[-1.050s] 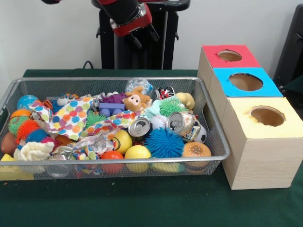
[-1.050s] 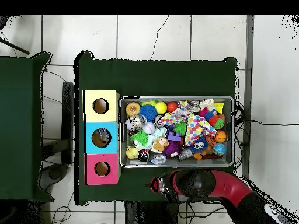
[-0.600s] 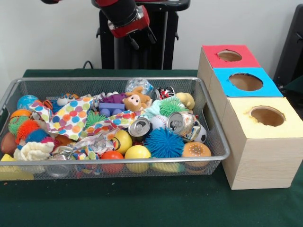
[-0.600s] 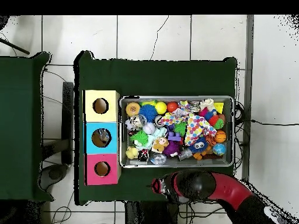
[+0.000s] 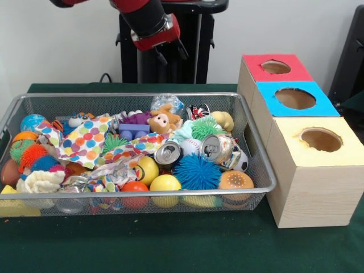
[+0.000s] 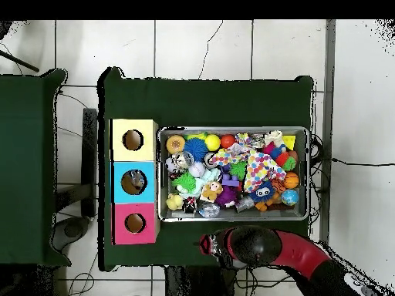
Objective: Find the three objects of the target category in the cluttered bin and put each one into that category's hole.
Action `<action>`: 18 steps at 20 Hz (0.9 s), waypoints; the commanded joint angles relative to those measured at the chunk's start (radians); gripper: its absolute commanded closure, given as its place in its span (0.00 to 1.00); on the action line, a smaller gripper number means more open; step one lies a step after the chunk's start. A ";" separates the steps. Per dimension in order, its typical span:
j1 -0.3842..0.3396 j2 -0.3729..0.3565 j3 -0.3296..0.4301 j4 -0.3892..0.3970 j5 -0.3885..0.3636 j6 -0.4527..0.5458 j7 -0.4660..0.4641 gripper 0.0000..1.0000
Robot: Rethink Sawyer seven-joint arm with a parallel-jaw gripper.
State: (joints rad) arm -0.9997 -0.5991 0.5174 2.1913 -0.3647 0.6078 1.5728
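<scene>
Three wooden boxes stand in a row beside the wire-mesh metal bin point(image 5: 259, 170), each with a round hole in its coloured top: yellow-topped box point(image 5: 318, 149), blue-topped box point(image 5: 294, 99), red-topped box point(image 5: 275, 67). In the overhead view something pale sits inside the blue box's hole point(image 6: 134, 181); the other two holes look dark. The bin is heaped with toys: two crushed silver drink cans point(image 5: 168, 152), one with a red patch point(image 5: 217, 148), a spiky blue rubber ball point(image 5: 196, 172), two smooth yellow balls point(image 5: 165, 182), a burger-shaped orange ball point(image 5: 236, 181), a polka-dot cloth point(image 5: 88, 140), a purple block point(image 5: 134, 131) and a tan plush animal point(image 5: 165, 120). No writing on the cans is legible. The black-fingered gripper point(image 5: 169, 52) on the red arm hangs behind the bin's far rim, above the table, empty, fingers spread apart.
</scene>
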 commanded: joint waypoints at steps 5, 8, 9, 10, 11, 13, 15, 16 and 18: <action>0.050 0.066 -0.068 -0.155 -0.041 -0.107 0.081 0.00; 0.057 0.073 -0.073 -0.160 -0.032 -0.114 0.082 0.00; 0.057 0.079 -0.073 -0.162 -0.029 -0.117 0.080 0.00; 0.060 0.088 -0.073 -0.169 -0.024 -0.120 0.081 0.00; 0.062 0.094 -0.075 -0.172 -0.019 -0.126 0.085 0.00; 0.068 0.104 -0.080 -0.183 -0.017 -0.133 0.088 0.00; 0.067 0.112 -0.080 -0.186 -0.014 -0.139 0.087 0.00; 0.065 0.115 -0.079 -0.185 -0.012 -0.142 0.087 0.00; 0.063 0.126 -0.075 -0.193 -0.008 -0.145 0.085 0.00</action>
State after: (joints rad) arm -0.9461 -0.5260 0.4662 2.1769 -0.3643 0.5698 1.5728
